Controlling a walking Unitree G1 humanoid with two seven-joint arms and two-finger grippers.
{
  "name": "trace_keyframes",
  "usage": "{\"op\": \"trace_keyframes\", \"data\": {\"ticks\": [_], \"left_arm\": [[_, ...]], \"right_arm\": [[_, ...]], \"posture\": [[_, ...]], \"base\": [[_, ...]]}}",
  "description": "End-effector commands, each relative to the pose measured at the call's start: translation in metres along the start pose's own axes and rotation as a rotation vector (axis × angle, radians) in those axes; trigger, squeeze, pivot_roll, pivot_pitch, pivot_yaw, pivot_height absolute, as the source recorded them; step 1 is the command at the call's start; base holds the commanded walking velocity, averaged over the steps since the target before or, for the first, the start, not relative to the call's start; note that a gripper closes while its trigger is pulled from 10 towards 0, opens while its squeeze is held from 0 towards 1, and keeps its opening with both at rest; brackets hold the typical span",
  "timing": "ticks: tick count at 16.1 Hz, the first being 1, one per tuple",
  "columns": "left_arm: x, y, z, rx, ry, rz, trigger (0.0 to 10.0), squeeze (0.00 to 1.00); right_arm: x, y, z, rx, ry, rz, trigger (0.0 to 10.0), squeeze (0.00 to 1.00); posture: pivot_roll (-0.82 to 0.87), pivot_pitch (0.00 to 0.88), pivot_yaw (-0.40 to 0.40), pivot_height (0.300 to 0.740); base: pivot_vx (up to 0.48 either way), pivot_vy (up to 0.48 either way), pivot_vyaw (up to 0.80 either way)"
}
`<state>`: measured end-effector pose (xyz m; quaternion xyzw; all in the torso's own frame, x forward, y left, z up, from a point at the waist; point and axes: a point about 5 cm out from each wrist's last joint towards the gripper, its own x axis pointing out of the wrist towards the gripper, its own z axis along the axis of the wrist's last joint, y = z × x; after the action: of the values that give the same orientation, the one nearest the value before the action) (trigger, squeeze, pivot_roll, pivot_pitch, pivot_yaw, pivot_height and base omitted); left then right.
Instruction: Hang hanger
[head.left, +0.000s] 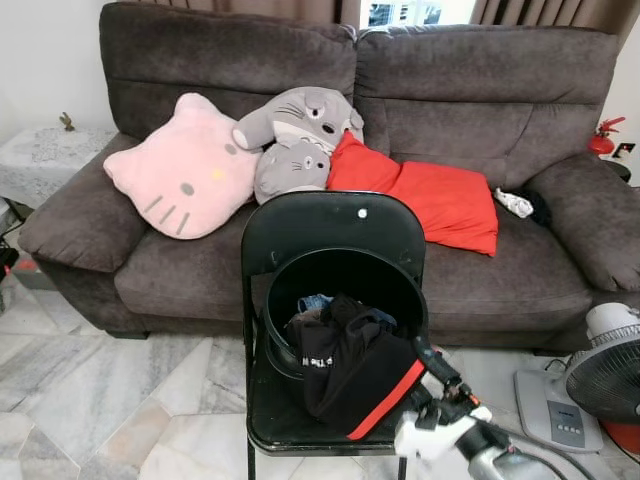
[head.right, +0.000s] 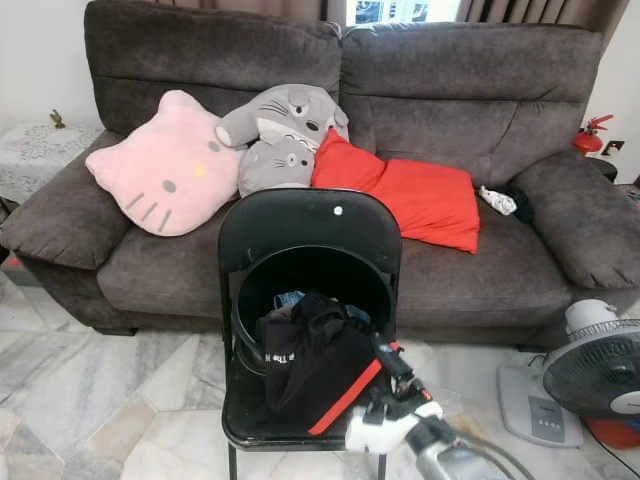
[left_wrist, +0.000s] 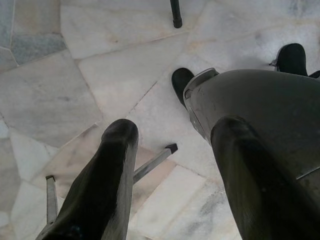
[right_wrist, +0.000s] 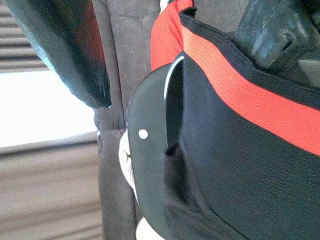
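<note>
Hanger position could not be determined among the laundry; a black garment (head.left: 350, 370) with a red band was found spilling from a tipped black bucket (head.left: 340, 262) on a folding chair (head.left: 330, 215); the right gripper (head.left: 428, 362) was recorded with fingers spread, released, one finger laid on the red band at the seat's right front edge; open floor (head.left: 120, 400) was noted left of the chair, a fan (head.left: 605, 375) near its right, a sofa (head.left: 480, 280) close behind; the left gripper (left_wrist: 172, 135) hung spread above the floor.
</note>
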<state>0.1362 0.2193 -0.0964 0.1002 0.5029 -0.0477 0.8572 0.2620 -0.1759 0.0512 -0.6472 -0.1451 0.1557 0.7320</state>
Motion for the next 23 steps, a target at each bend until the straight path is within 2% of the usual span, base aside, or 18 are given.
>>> {"op": "trace_keyframes", "data": {"ticks": [1, 4, 8, 10, 15, 16, 17, 23], "left_arm": [[-0.001, -0.004, -0.006, -0.002, 0.025, -0.017, 10.0, 0.00], [-0.001, -0.004, -0.006, -0.002, 0.025, -0.016, 10.0, 0.00], [-0.001, -0.004, -0.006, -0.003, 0.025, -0.017, 10.0, 0.00], [-0.001, -0.004, -0.006, -0.003, 0.024, -0.016, 10.0, 0.00], [-0.001, -0.004, -0.006, -0.003, 0.024, -0.015, 10.0, 0.00], [-0.001, -0.004, -0.006, -0.003, 0.024, -0.015, 10.0, 0.00], [-0.001, -0.004, -0.006, -0.001, 0.024, -0.015, 10.0, 0.00], [-0.001, -0.005, -0.007, 0.002, 0.025, -0.017, 10.0, 0.00]], "right_arm": [[0.006, -0.003, 0.000, 0.056, 0.014, 0.003, 10.0, 0.00], [0.013, -0.005, 0.004, 0.082, -0.016, 0.015, 10.0, 0.00], [0.019, 0.001, 0.012, 0.142, -0.109, 0.147, 10.0, 0.00], [0.020, 0.003, 0.014, 0.143, -0.144, 0.180, 10.0, 0.00], [0.024, -0.004, 0.016, 0.133, -0.209, 0.166, 10.0, 0.00], [0.024, -0.006, 0.016, 0.133, -0.213, 0.154, 4.7, 0.00], [0.024, -0.007, 0.016, 0.135, -0.217, 0.148, 0.0, 0.00], [0.020, -0.002, 0.015, 0.149, -0.215, 0.170, 0.0, 0.00]], "posture": [[-0.14, 0.072, 0.000, 0.740], [-0.13, 0.073, 0.001, 0.740], [-0.13, 0.073, 0.002, 0.740], [-0.13, 0.074, 0.003, 0.740], [-0.12, 0.070, 0.002, 0.740], [-0.12, 0.068, 0.002, 0.740], [-0.12, 0.066, 0.003, 0.740], [-0.12, 0.062, 0.003, 0.740]], "base": [[0.000, 0.000, 0.00], [0.000, 0.000, 0.00], [0.000, 0.000, 0.00], [0.000, 0.000, 0.00], [0.000, 0.000, 0.00], [0.000, 0.000, 0.00], [0.000, 0.000, 0.00], [0.000, 0.000, 0.00]]}}
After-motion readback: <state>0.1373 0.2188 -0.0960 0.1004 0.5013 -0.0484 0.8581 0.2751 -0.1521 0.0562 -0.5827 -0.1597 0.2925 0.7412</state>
